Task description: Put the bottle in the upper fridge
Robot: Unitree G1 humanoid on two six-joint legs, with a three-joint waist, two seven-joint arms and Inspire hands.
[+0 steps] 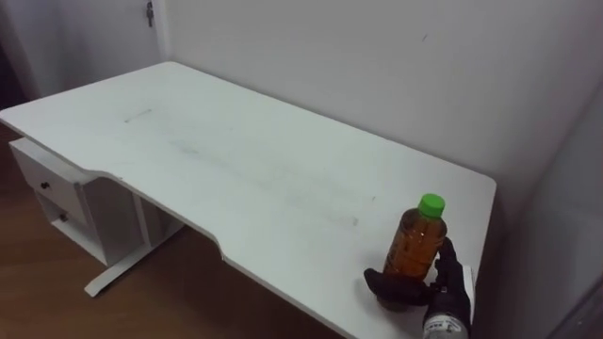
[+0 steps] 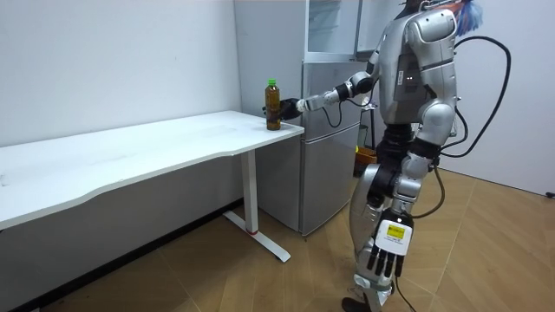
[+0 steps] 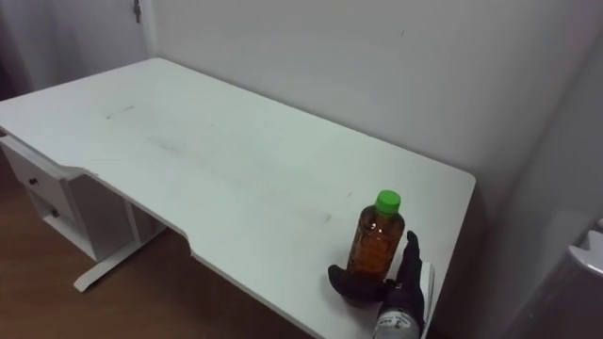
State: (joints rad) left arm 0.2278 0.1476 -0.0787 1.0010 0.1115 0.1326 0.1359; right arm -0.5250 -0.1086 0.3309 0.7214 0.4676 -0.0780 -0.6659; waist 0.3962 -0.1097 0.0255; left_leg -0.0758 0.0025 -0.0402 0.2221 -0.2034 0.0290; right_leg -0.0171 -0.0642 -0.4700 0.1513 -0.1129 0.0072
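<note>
Left eye view and right eye view both look down on the right hand [image 1: 445,294], which comes in from the lower right corner and is partly cut off by the bottom edge. It is open around the bottle [image 1: 416,247], not yet gripping it: the thumb curls round the front of the bottle's lower part, and the fingers [image 1: 453,263] rise against its far right side. The bottle's base is hidden behind the thumb, but the room view shows that it rests on the table [image 1: 236,160]. The bottle stands upright, filled with amber liquid, its green cap [image 1: 431,202] straight above the hand. It sits at the table's corner nearest the hand, with the long white top stretching away to the hand's left. A drawer unit [image 1: 57,188] shows under the far end, half hidden by the tabletop.

From the room view, the robot stands off the table's end with its right arm stretched out to the bottle. A grey fridge [image 2: 329,130] stands just behind that arm, and a glass-fronted part above it is cut off by the top edge. The left hand [image 2: 386,251] hangs low beside the leg, fingers loose and straight, holding nothing.
</note>
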